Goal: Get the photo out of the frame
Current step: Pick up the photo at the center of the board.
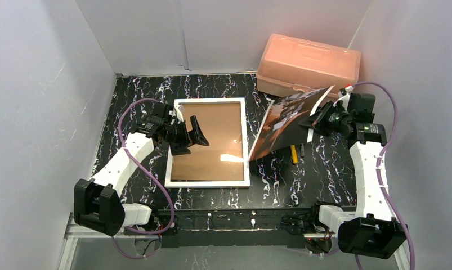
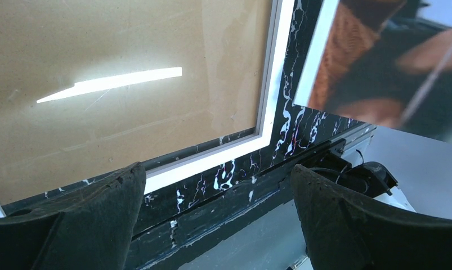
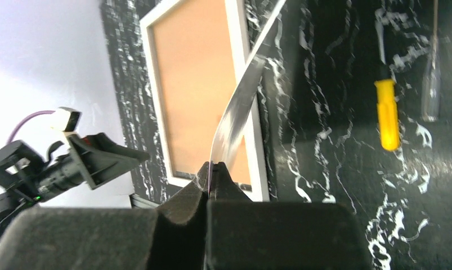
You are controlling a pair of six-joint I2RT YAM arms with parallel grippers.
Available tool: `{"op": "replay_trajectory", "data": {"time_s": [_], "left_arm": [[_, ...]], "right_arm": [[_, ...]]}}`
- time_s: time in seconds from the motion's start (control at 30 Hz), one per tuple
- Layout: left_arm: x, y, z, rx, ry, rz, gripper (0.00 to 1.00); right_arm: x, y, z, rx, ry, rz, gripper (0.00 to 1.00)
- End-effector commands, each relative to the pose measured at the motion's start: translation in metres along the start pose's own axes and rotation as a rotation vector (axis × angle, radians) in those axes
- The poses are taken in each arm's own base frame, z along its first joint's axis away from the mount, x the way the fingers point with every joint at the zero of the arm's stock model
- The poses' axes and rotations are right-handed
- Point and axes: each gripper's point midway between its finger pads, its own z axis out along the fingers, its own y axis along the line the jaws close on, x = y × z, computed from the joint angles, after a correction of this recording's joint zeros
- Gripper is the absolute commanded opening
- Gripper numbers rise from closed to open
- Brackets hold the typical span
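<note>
Right end effector (image 3: 211,171) grips the photo (image 2: 381,62), blurred and cropped in left-wrist view.

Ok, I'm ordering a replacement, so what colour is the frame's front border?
White. The frame shows best in the top external view.

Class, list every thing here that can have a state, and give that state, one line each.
photo: out of the frame, held up tilted, bowed
frame: lying flat, brown board showing inside
left gripper: jaws open, empty, over the frame
right gripper: jaws shut on the photo's edge
pink box: lid closed
yellow-handled screwdriver: lying flat, not held
</note>
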Motion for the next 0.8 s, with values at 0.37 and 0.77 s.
{"op": "replay_trajectory", "data": {"time_s": [0.37,0.77], "left_arm": [[-0.025,-0.010,-0.047,-0.075,-0.194,0.065,0.99],[-0.052,0.053,-0.135,-0.507,-0.594,-0.145,0.99]], "right_arm": [[-0.027,0.174,-0.029,-0.424,-0.045,-0.089,0.01],[0.026,0.299,0.027,-0.666,0.068,-0.161,0.01]]}}
